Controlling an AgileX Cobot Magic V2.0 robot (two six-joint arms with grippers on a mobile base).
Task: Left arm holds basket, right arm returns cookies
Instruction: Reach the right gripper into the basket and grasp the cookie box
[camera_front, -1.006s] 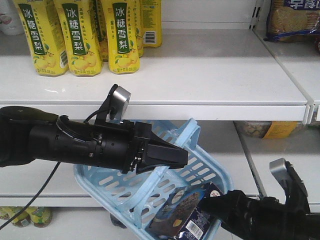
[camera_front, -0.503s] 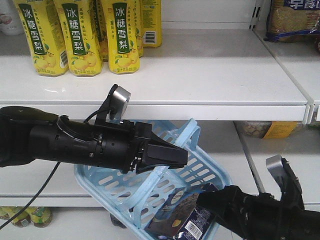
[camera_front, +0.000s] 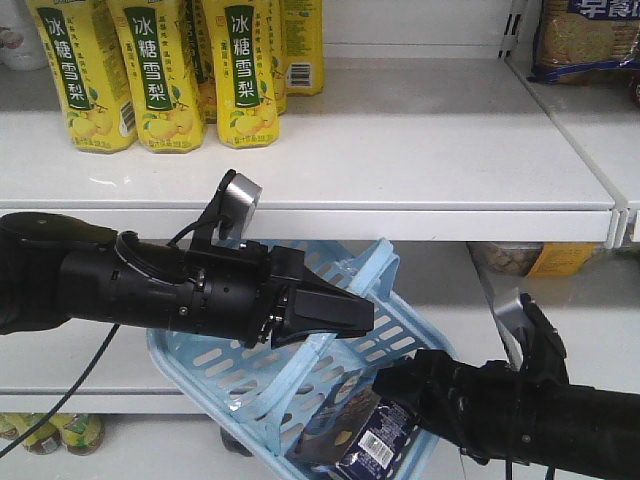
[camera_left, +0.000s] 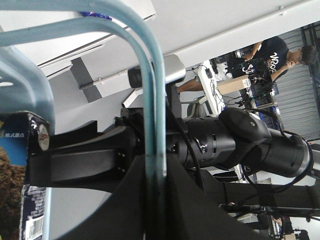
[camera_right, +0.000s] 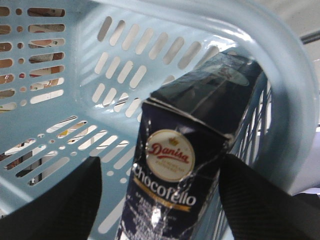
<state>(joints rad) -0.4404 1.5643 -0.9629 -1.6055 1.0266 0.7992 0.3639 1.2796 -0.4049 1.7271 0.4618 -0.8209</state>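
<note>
Drink cartons: yellow drink cartons (camera_front: 150, 75) stand in a row at the far left of the white shelf (camera_front: 420, 150).
Left arm: the thick black left arm (camera_front: 130, 290) reaches in level from the left, below the shelf edge, with a silver camera block on top.
Left hand: the left hand (camera_front: 365, 312) is pinched closed on a handle of the basket, and the handle bar runs straight across its tip.
Basket: the light blue basket (camera_front: 250, 370) hangs tilted, with its right end dropping low.
Cookies: the navy cookies (camera_right: 185, 165) box sits inside the basket, leaning in the low corner against the slotted wall, logo end up.
Right hand: the right hand (camera_right: 160, 162) is spread wide, one black finger on each side of the box. A strip of basket shows between one finger and the carton.
Right arm: the right arm (camera_front: 560, 420) comes in from the lower right.
Biscuit packet: a biscuit packet (camera_front: 585, 40) lies at the top right.
</note>
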